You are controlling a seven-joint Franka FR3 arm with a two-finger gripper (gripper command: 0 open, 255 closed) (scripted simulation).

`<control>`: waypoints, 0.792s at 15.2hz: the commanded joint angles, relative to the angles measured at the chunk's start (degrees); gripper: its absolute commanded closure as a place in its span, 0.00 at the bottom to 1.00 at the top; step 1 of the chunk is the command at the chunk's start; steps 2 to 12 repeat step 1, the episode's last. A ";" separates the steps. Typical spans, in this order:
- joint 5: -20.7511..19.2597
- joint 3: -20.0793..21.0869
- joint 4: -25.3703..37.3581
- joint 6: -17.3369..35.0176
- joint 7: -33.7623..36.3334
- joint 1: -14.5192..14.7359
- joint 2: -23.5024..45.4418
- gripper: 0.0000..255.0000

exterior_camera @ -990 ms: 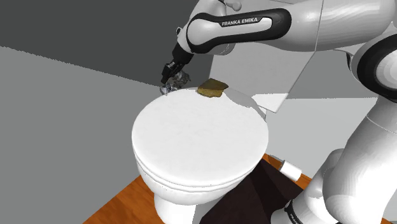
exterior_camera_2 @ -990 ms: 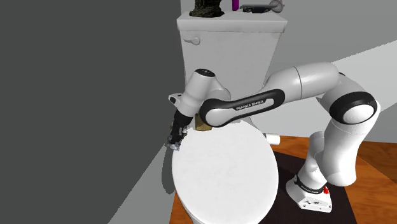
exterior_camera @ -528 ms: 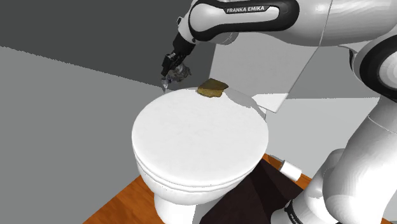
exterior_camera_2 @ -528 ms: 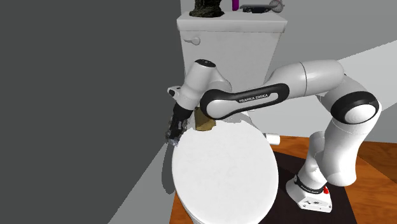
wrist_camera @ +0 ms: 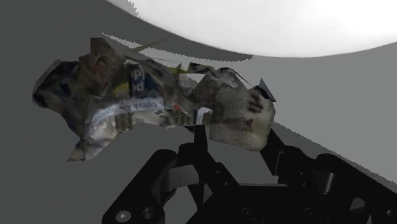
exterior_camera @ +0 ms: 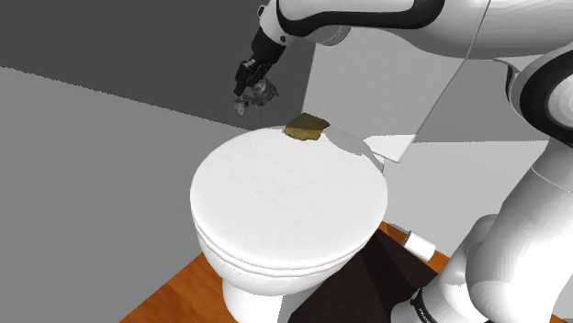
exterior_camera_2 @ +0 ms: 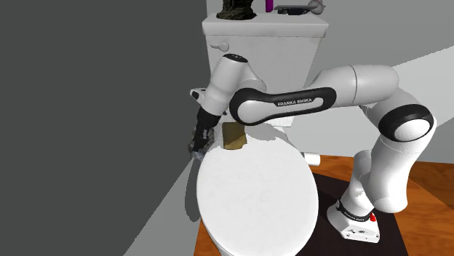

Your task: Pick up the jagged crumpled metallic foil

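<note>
The foil (wrist_camera: 159, 105) has risen within 1 second from the rim of the lid (exterior_camera: 285, 197) to hang clear above its far edge, pinched between the jaws of the gripper (exterior_camera: 248, 87). The pickup looks essentially done; only holding it remains. Counted: 1 foil, 1 gripper, 1 toilet lid, 1 brown block (exterior_camera: 307, 127) lying at the lid's rear.

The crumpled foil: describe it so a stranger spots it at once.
Find the white toilet lid; above its back edge hangs the black pincer. The crumpled foil is clasped in it, grey and jagged, unlike the brown block on the lid.
</note>
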 commanded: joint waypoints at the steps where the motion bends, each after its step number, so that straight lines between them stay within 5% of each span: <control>1: -0.06 0.00 0.60 -0.48 0.08 0.00 0.12 1.00; 12: -0.06 0.00 0.60 -0.48 0.08 0.00 0.12 1.00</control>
